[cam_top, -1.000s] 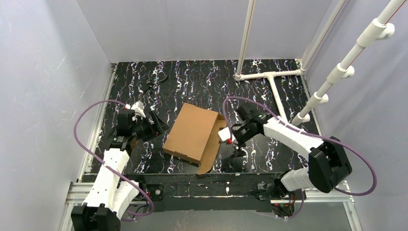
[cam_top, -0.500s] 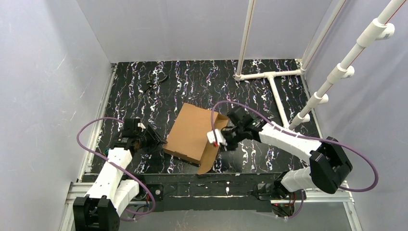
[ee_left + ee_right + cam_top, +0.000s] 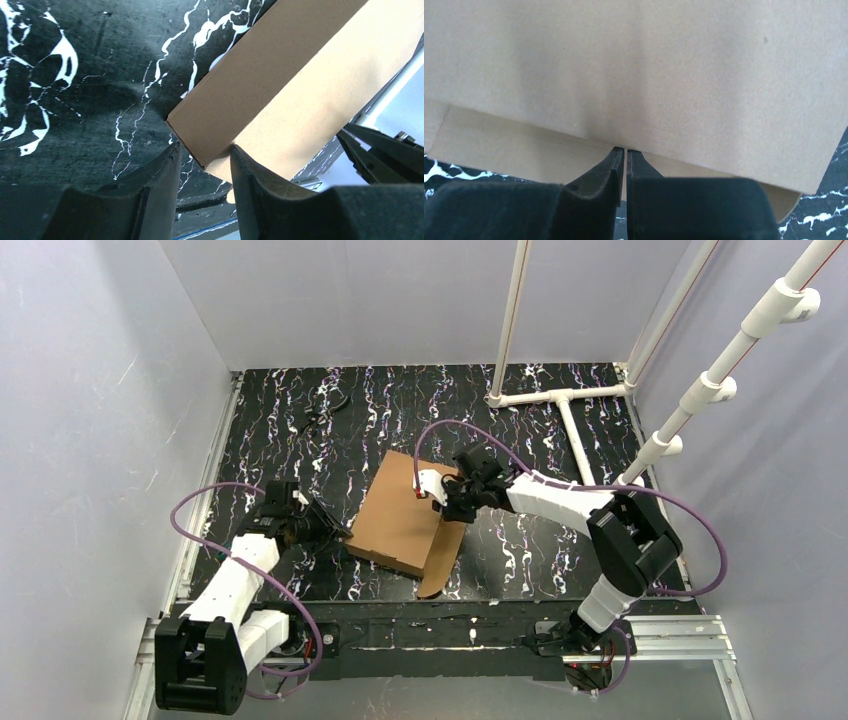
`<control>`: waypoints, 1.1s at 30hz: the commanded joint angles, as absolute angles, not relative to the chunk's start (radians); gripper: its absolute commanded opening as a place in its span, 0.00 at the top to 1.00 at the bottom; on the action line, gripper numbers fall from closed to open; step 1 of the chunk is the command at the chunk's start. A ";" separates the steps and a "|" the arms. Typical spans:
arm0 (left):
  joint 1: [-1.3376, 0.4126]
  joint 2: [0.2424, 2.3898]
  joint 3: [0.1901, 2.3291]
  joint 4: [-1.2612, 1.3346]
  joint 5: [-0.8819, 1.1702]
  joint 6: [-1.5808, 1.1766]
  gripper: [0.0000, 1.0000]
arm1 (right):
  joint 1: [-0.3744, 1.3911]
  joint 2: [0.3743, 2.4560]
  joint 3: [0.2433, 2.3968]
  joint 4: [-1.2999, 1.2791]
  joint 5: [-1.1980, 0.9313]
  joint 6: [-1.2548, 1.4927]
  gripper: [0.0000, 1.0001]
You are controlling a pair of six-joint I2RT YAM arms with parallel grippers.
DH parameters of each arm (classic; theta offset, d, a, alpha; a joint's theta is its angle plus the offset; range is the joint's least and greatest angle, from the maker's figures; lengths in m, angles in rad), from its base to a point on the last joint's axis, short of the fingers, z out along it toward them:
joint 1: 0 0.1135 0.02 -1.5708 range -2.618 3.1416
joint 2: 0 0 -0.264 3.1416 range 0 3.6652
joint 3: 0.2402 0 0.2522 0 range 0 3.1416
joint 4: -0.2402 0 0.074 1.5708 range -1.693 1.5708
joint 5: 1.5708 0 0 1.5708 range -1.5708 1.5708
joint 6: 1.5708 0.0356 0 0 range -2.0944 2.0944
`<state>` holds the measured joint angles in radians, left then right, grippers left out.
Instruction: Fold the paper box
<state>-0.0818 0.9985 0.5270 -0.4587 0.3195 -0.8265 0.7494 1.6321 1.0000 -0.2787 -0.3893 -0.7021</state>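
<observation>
The paper box (image 3: 395, 510) is a flat brown cardboard box lying mid-table, with a loose flap (image 3: 445, 545) trailing off its right side toward the near edge. My left gripper (image 3: 335, 533) is low at the box's left corner. In the left wrist view its fingers (image 3: 165, 170) straddle that corner of the box (image 3: 280, 75), closed in against the two walls. My right gripper (image 3: 440, 508) rests on the box's right edge. In the right wrist view the right gripper (image 3: 625, 150) is shut to a thin slit, its tips tucked under the edge of a cardboard panel (image 3: 649, 65).
A white pipe frame (image 3: 560, 398) lies at the back right, with a slanted pipe (image 3: 720, 380) rising along the right wall. A small dark object (image 3: 325, 405) sits at the back left. A metal rail (image 3: 450, 635) runs along the near edge. Walls enclose three sides.
My right arm swung left onto the box's right edge and its jaws closed. My left gripper dropped toward the box's left corner and narrowed around it.
</observation>
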 commanded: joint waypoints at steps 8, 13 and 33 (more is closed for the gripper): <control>-0.205 1.038 0.497 -0.428 0.321 -0.889 0.61 | 0.745 1.819 1.256 -0.278 -0.317 -0.651 0.85; -0.209 0.952 0.508 -0.481 0.235 -0.910 0.60 | 0.680 1.836 1.300 -0.348 -0.374 -0.671 0.84; -0.201 0.998 0.668 -0.330 0.475 -0.471 0.21 | 0.669 1.389 0.745 -0.412 -0.847 -1.412 0.09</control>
